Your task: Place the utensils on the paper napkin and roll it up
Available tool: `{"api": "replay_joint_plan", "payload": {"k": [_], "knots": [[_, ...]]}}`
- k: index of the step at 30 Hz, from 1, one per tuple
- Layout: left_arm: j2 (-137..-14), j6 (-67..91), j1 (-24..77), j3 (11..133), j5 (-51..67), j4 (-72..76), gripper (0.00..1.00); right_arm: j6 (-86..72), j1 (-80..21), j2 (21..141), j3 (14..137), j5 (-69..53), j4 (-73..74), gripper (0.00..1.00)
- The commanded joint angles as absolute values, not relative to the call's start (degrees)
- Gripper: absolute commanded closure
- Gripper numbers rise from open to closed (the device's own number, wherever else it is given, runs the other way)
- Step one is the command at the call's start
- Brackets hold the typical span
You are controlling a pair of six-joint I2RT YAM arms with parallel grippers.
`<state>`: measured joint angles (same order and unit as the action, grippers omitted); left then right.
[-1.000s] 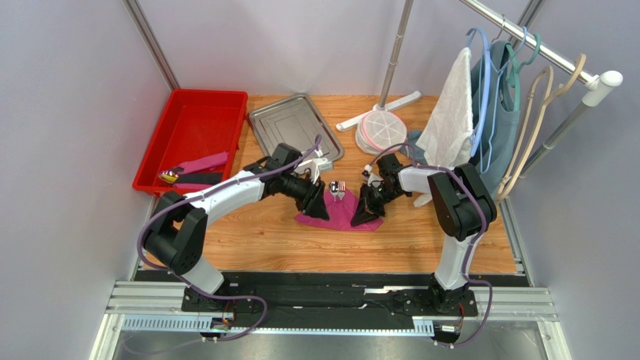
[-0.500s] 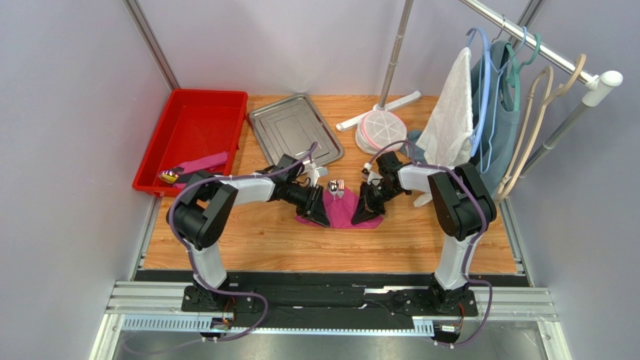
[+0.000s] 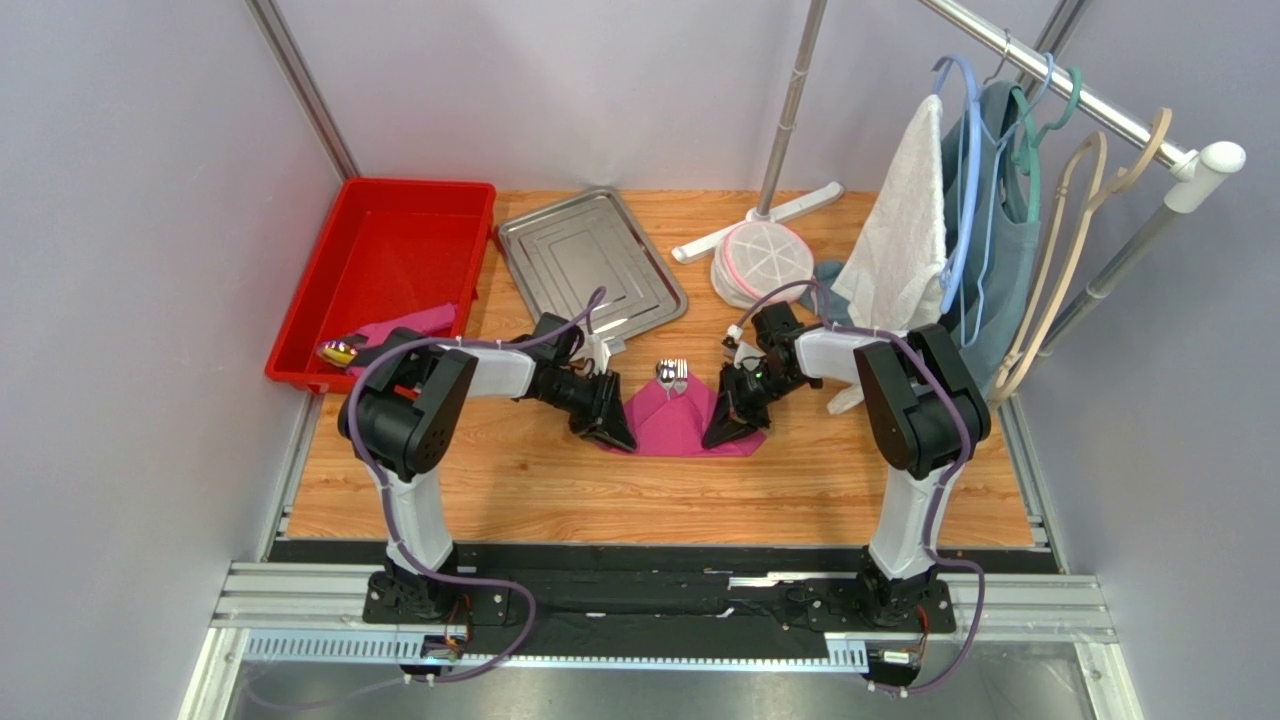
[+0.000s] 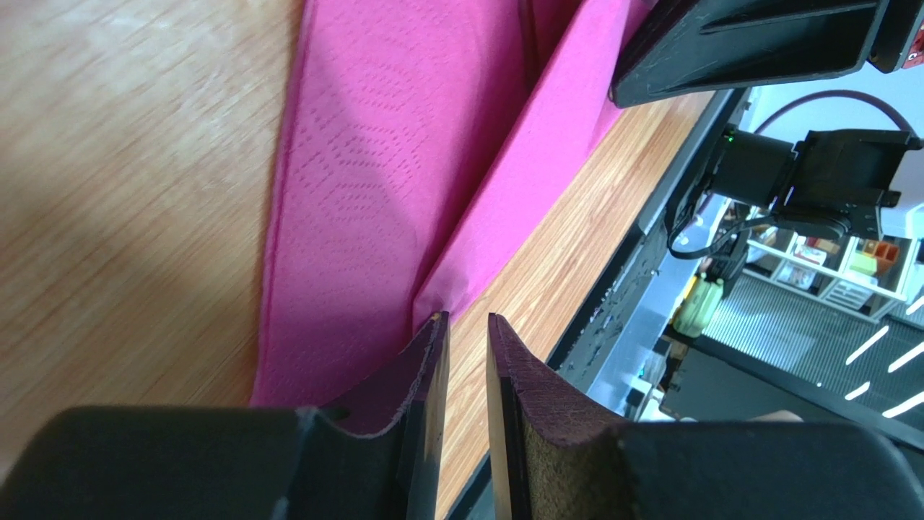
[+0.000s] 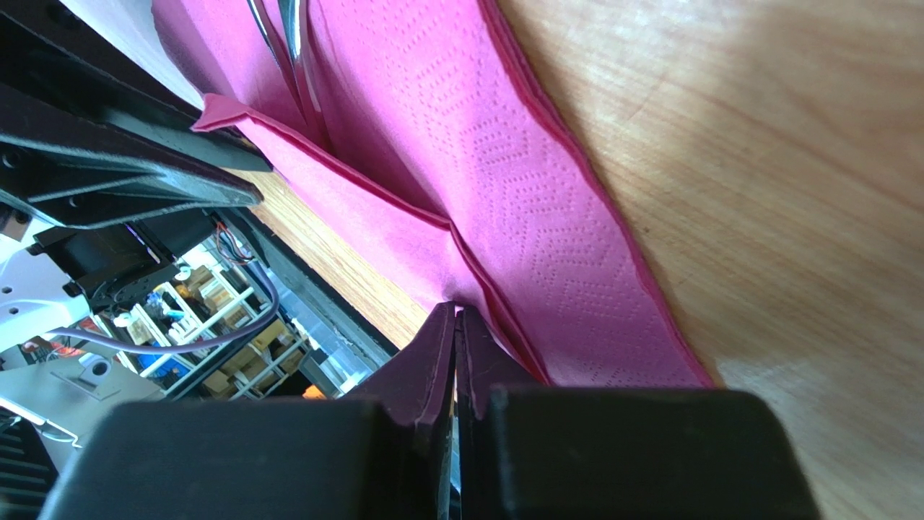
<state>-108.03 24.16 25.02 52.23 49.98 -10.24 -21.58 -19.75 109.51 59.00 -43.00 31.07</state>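
Observation:
The magenta paper napkin [image 3: 679, 423] lies part-folded on the wooden table between my two grippers. The shiny utensils [image 3: 672, 371] lie in its fold, their heads sticking out at the far end; two slim handles show in the right wrist view [image 5: 284, 43]. My left gripper [image 3: 609, 428] sits low at the napkin's left edge, jaws a little apart with only wood between them [image 4: 464, 317]; the napkin [image 4: 369, 163] lies beside its left finger. My right gripper [image 3: 733, 426] is shut [image 5: 456, 312] on the raised right fold of the napkin [image 5: 521, 163].
A red bin [image 3: 383, 270] with pink items stands at the back left. A steel tray [image 3: 589, 258] lies behind the napkin. A white stand base [image 3: 763, 248] and a rack with a white towel [image 3: 902, 225] and hangers fill the back right.
My left gripper has slid left off the napkin and its jaws have drawn closer together. The napkin's left side has dropped. The right gripper has held still.

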Motion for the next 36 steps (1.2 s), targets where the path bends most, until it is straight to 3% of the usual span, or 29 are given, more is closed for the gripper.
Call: {"api": "replay_joint_plan", "payload": {"k": [1,6,13,16,24,36], "knots": [[-108.02,21.71,23.03,51.86,46.23,-13.18,0.72,-19.86,-19.78,110.3,60.38,-39.2,30.59,0.96],[-107.49,21.18,22.68,51.15,46.58,-13.71,0.76,-19.6,-19.86,110.13,60.64,-38.85,31.02,0.96],[-108.98,21.97,22.68,51.68,47.11,-13.36,0.94,-20.56,-20.47,103.9,61.08,-46.74,28.48,0.85],[-109.25,22.24,22.68,51.85,47.2,-13.36,0.99,-21.18,-22.23,101.78,61.17,-49.21,28.12,0.84],[-109.42,22.32,22.68,52.29,47.72,-13.45,1.0,-24.08,-26.89,103.44,59.41,-50.63,25.93,0.85],[-109.69,22.5,22.68,52.21,48.34,-13.01,1.0,-22.24,-25.58,109.07,59.24,-47.38,25.75,0.88]]}}
